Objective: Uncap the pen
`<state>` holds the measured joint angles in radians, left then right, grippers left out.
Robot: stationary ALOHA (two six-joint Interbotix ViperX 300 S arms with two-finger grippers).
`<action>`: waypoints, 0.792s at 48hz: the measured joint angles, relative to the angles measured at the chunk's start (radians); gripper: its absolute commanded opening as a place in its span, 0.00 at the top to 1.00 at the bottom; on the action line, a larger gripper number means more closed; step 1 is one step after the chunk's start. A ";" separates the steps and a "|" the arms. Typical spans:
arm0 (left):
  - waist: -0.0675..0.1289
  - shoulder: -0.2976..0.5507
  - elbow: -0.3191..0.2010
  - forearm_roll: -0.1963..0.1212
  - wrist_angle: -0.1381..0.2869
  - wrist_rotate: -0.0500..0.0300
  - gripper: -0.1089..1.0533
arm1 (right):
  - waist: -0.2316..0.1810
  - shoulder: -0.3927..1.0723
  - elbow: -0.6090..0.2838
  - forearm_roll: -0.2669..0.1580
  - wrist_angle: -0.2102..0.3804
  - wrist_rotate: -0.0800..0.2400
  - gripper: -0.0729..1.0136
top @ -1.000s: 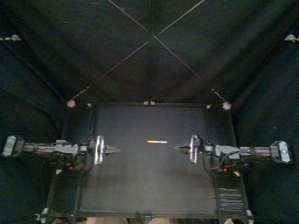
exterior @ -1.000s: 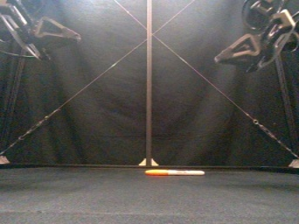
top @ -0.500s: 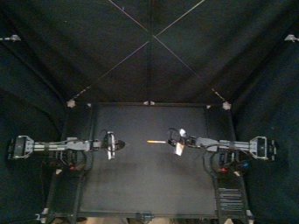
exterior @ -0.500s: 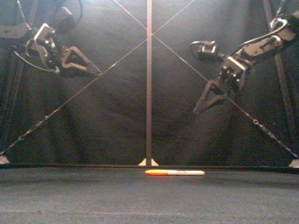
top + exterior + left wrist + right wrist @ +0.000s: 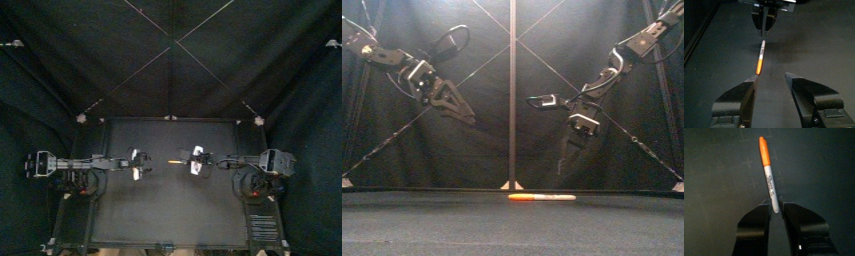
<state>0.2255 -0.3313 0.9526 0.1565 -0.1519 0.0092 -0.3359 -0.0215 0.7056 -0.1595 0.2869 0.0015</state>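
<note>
A marker pen [image 5: 541, 197] lies flat on the black table near its middle, orange cap to the left and white barrel to the right. It shows as a small orange streak [image 5: 177, 161] in the top view. My left gripper [image 5: 465, 114] hangs above the table left of the pen, jaws wide open and empty [image 5: 774, 78], with the pen [image 5: 759, 61] ahead of them. My right gripper [image 5: 564, 167] points down above the pen's white end. Its jaws [image 5: 775, 204] stand a little apart, empty, with the pen [image 5: 767, 172] lying beyond them.
The black table [image 5: 167, 215] carries nothing else that I can see. Black curtains close the back and sides. Both arms [image 5: 80, 165] [image 5: 254, 162] slope down from their own sides.
Both arms have swung in from the table's sides toward the pen and come lower. Both grippers have gone from shut to open. The pen has not moved.
</note>
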 measured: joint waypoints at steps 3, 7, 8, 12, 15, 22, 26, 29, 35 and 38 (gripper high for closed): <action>0.003 0.021 -0.015 0.002 0.018 0.0000 0.16 | -0.002 0.014 -0.008 -0.002 0.000 0.000 0.31; 0.006 0.049 -0.037 0.003 0.044 0.0000 0.16 | -0.006 0.031 -0.012 -0.002 0.002 0.005 0.31; 0.006 0.055 -0.041 0.003 0.054 0.0000 0.16 | -0.009 0.034 -0.012 -0.002 0.002 0.002 0.31; 0.006 0.087 -0.067 0.003 0.095 0.0000 0.16 | -0.011 0.044 -0.014 0.002 0.003 0.000 0.31; 0.008 0.114 -0.084 0.005 0.118 0.0000 0.16 | -0.011 0.052 -0.014 0.003 0.003 0.000 0.31; 0.014 0.155 -0.115 0.008 0.133 0.0000 0.16 | -0.011 0.077 -0.014 0.008 0.003 -0.002 0.30; 0.020 0.178 -0.132 0.015 0.133 0.0000 0.16 | -0.012 0.097 -0.015 0.014 0.003 0.000 0.30; 0.023 0.190 -0.141 0.020 0.133 0.0000 0.16 | -0.012 0.109 -0.015 0.018 0.003 -0.002 0.30; 0.029 0.199 -0.153 0.023 0.135 0.0000 0.16 | -0.014 0.135 -0.018 0.025 0.003 -0.002 0.30; 0.031 0.201 -0.156 0.023 0.135 0.0000 0.16 | -0.014 0.143 -0.023 0.025 0.002 0.005 0.31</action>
<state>0.2562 -0.1304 0.7961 0.1795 -0.0169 0.0092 -0.3497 0.1212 0.6826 -0.1350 0.2884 0.0061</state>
